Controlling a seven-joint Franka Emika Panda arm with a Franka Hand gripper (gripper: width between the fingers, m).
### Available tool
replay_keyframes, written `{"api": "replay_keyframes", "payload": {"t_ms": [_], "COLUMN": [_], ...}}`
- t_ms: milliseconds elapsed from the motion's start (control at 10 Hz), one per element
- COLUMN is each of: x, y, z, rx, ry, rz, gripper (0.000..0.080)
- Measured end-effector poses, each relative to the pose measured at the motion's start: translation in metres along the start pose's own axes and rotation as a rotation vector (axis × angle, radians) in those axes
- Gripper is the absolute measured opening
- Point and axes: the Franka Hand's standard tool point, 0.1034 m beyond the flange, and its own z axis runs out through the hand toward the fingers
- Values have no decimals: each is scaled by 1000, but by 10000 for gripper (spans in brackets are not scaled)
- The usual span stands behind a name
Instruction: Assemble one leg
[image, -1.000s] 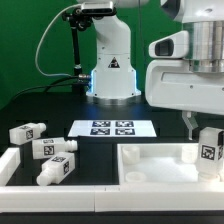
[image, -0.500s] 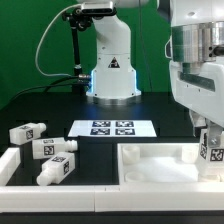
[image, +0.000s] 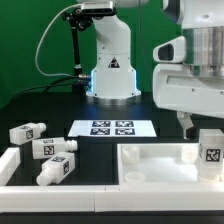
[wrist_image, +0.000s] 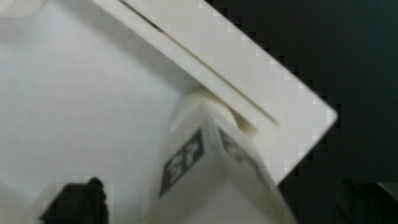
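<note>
A white leg (image: 210, 152) with a black-and-white tag stands upright on the corner of the large white panel (image: 150, 160), at the exterior view's right. My gripper (image: 203, 128) hangs just over it, with one dark finger (image: 186, 124) beside the leg's top. In the wrist view the leg (wrist_image: 214, 165) sits between my two fingers (wrist_image: 75, 203), with a gap on each side, on the panel (wrist_image: 89, 100). My gripper (wrist_image: 219, 205) is open.
Three loose legs (image: 27, 131) (image: 47, 147) (image: 58, 167) lie at the exterior view's left, the nearest well inside a white rimmed frame (image: 10, 165). The marker board (image: 113, 127) lies in the middle. The arm's base (image: 112, 60) stands behind it.
Half a second ago the hand was turned and closed around the leg. It has now turned back and opened. The leg has stayed upright on the panel's corner.
</note>
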Motion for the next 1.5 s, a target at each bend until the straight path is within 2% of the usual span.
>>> {"api": "replay_keyframes", "payload": {"t_ms": [100,400,500,600,700,900,1000,1100,1300,1500], "x": [-1,0,3,4,4,4,4,4,6,5], "y": [-1,2,1,-1,-1,-1,0,0,1,2], "z": [-3,-3,-3,-2,-2,-2,-1,-1,-1,0], "rx": [21,15,1,0,3,3,3,4,9,13], "ry": [18,23,38,47,45,44,42,42,39,5], "rz": [1,-224,-417,-499,-453,-446,-364,-281,-56,370], "gripper": [645,649,649,649,649,386,386,287,287,287]}}
